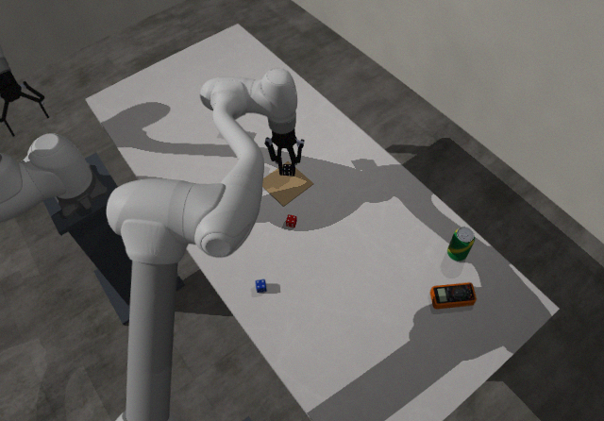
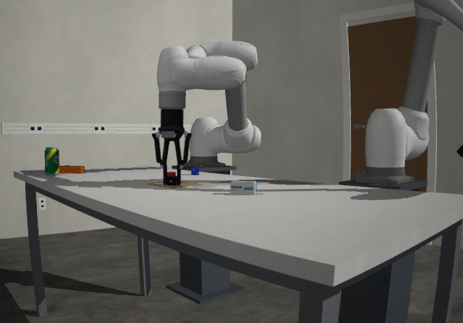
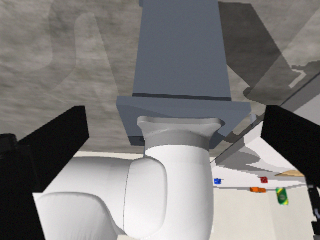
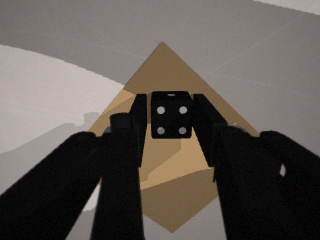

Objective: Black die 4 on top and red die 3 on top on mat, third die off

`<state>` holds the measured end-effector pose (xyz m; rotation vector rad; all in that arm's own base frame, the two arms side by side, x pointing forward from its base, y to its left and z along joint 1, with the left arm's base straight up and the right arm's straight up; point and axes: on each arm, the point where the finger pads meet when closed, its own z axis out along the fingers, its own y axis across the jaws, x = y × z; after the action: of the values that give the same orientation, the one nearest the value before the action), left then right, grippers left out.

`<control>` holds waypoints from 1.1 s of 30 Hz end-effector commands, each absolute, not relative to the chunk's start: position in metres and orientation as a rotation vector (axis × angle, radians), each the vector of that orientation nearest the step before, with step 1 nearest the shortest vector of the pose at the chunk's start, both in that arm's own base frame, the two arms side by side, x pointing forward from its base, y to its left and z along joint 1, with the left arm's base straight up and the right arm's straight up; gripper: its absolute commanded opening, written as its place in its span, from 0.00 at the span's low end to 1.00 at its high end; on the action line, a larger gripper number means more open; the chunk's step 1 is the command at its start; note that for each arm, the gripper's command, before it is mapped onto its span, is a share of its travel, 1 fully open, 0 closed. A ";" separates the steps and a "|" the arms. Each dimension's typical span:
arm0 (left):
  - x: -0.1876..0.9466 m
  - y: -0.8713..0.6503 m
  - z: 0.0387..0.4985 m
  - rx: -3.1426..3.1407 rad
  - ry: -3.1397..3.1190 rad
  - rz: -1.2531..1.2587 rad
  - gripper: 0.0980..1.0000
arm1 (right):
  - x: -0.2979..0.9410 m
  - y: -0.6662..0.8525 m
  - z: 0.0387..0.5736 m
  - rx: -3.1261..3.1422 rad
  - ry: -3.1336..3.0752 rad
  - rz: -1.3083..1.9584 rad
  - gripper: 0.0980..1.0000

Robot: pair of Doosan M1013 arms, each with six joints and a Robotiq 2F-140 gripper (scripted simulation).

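white table [image 1: 341, 261] [image 2: 261, 237] [image 3: 252, 146] [image 4: 45, 75]: right wrist view best shows slightly open right gripper [image 1: 288, 170] [image 2: 171, 182] [image 4: 169, 109] around, not gripping, the black die [image 1: 289, 167] [image 2: 171, 179] [image 4: 171, 120].

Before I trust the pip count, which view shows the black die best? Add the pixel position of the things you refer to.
Right wrist: its four-pip face [image 4: 171, 120] [image 1: 288, 169] [image 2: 171, 180] looks large. Top shows it small; exterior shows it side-on, low between the fingers. Left wrist doesn't show it.
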<state>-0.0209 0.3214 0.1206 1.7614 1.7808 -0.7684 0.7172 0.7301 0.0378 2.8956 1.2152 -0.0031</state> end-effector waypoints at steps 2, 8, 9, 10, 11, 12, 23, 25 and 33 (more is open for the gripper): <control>-0.021 0.322 0.121 1.762 1.782 -0.768 1.00 | 0.718 0.731 0.040 2.897 1.216 0.000 0.26; -0.021 0.322 0.121 1.762 1.782 -0.768 1.00 | 0.718 0.731 0.040 2.897 1.216 0.000 0.28; -0.021 0.322 0.121 1.762 1.782 -0.768 1.00 | 0.718 0.731 0.040 2.897 1.216 0.000 0.28; -0.021 0.322 0.121 1.762 1.782 -0.768 1.00 | 0.718 0.731 0.040 2.897 1.216 0.000 0.28; -0.021 0.322 0.121 1.762 1.782 -0.768 1.00 | 0.718 0.731 0.040 2.897 1.216 0.000 0.28; -0.021 0.322 0.121 1.762 1.782 -0.768 1.00 | 0.718 0.731 0.040 2.897 1.216 0.000 0.28; -0.021 0.322 0.121 1.762 1.782 -0.768 1.00 | 0.717 0.731 0.055 2.897 1.216 0.000 0.28; -0.021 0.322 0.121 1.762 1.782 -0.768 1.00 | 0.717 0.731 0.064 2.897 1.216 0.000 0.28; -0.021 0.322 0.121 1.762 1.782 -0.768 1.00 | 0.717 0.731 0.107 2.897 1.216 0.000 0.28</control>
<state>-0.0209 0.3214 0.1206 1.7614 1.7808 -0.7684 0.7172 0.7302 0.0974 2.8958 1.2152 -0.0025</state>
